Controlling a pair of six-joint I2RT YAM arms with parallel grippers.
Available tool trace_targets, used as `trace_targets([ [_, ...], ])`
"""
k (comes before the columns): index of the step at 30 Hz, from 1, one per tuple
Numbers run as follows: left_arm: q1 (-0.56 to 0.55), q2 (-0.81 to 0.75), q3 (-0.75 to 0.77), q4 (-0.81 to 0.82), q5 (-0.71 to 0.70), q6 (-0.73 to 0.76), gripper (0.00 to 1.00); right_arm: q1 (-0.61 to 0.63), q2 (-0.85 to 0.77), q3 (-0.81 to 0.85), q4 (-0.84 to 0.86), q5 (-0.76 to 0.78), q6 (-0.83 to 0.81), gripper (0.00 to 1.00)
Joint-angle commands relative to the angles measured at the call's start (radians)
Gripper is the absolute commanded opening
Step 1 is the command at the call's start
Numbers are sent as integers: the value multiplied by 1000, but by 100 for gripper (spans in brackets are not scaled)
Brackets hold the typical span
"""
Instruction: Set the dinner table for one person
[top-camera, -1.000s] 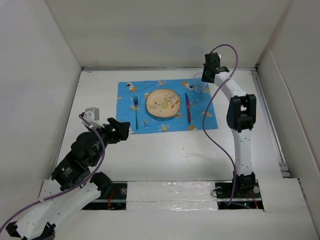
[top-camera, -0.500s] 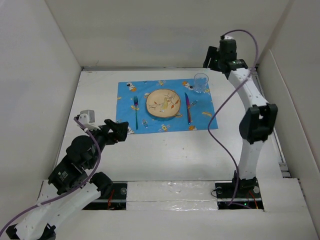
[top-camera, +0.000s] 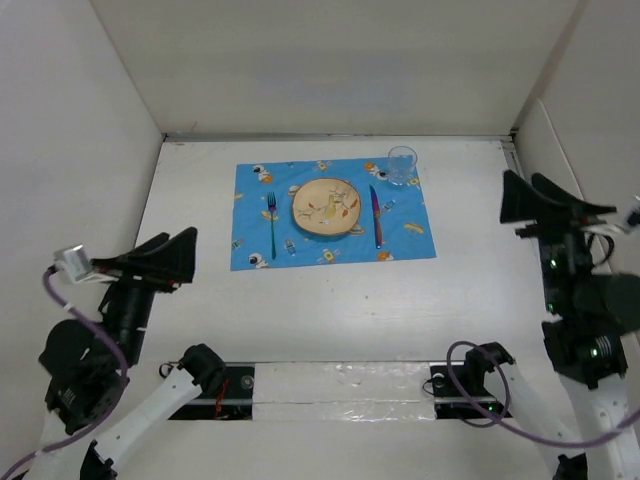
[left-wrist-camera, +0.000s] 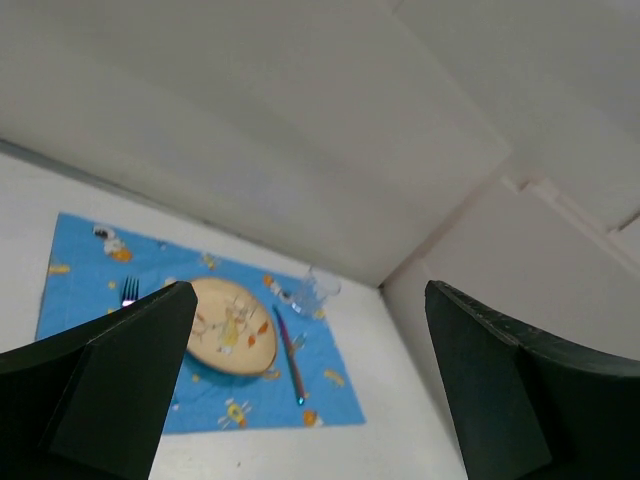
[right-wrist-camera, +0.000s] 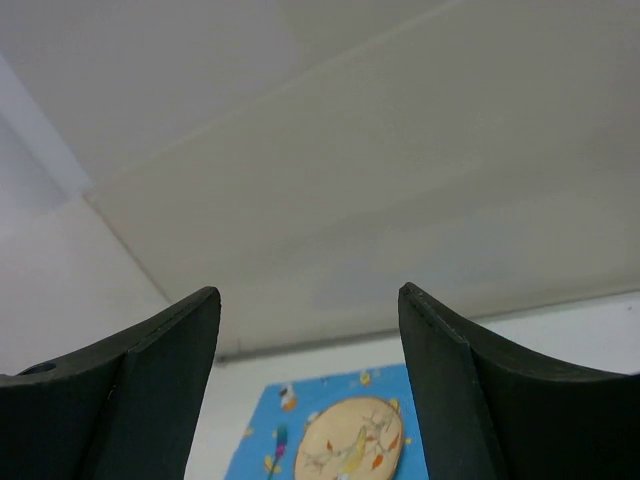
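Note:
On the white dinner table (top-camera: 330, 300) lies a blue placemat (top-camera: 250, 190). It carries a cream plate (top-camera: 326, 207), with a fork (top-camera: 272, 222) to the plate's left and a knife (top-camera: 377, 217) to its right. A clear glass (top-camera: 402, 165) stands on the mat's far right corner. My left gripper (top-camera: 172, 245) hangs open and empty over the near left of the table. My right gripper (top-camera: 522, 185) is open and empty at the right, well back from the mat. The left wrist view shows the plate (left-wrist-camera: 232, 325), knife (left-wrist-camera: 288, 345) and glass (left-wrist-camera: 318, 290) between my open fingers (left-wrist-camera: 130, 370).
White wall panels (top-camera: 100, 120) enclose the table on the left, back and right. The arm bases and a taped strip (top-camera: 340, 380) run along the near edge. In the right wrist view, the plate (right-wrist-camera: 350, 445) and fork (right-wrist-camera: 278, 440) sit far below the open gripper (right-wrist-camera: 308, 292).
Both arms have drawn back from the placemat out to the sides. The right gripper came away from the glass, which stays on the mat. Both grippers have opened wider.

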Motion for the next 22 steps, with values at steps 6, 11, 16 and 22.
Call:
trace_targets([
  [6,-4,-170,-59,114,-102,35,99,3,-205,-207,57,235,28,76],
  [11,-4,-136,-67,75,-87,23,99,3,-104,-189,15,173,40,76],
  [16,-4,-108,-62,57,-76,20,99,3,-48,-174,37,126,51,76],
  [22,-4,-115,-78,63,-73,18,99,3,-53,-158,52,120,42,77],
])
